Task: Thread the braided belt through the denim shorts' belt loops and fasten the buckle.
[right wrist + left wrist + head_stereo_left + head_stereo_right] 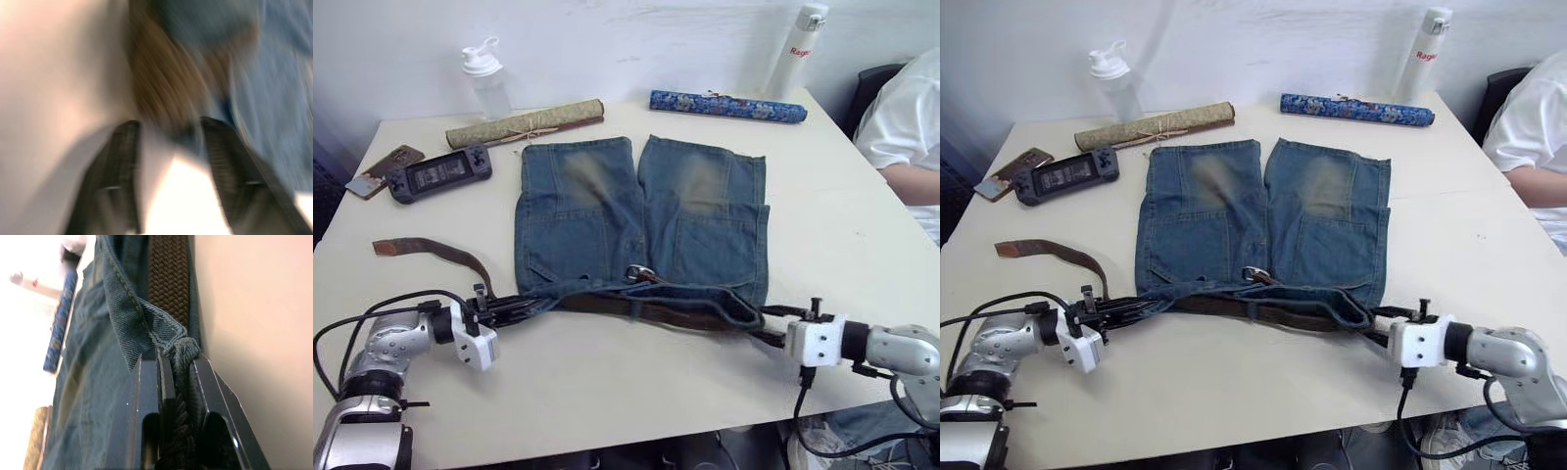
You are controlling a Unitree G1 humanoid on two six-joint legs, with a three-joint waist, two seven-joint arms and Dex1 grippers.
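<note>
The denim shorts [641,211] lie flat on the table with the waistband toward me. The braided belt [651,311] runs along the waistband, and its leather end [396,247] curls out on the table to the left. Metal that looks like the buckle [637,273] shows at the waist's middle. My left gripper [522,303] is at the waistband's left corner. In the left wrist view it is shut [173,363] on the belt [168,279], with a bunched fold of denim [182,348] at its fingertips. My right gripper [771,324] is open at the waistband's right end, its fingers [120,161] apart before the belt [161,83].
A tan scroll [525,123], a blue scroll [727,106], a shaker bottle [486,80] and a white bottle [795,49] line the far edge. A handheld console [438,173] and a phone [380,169] lie at the left. A person [911,117] sits at the right.
</note>
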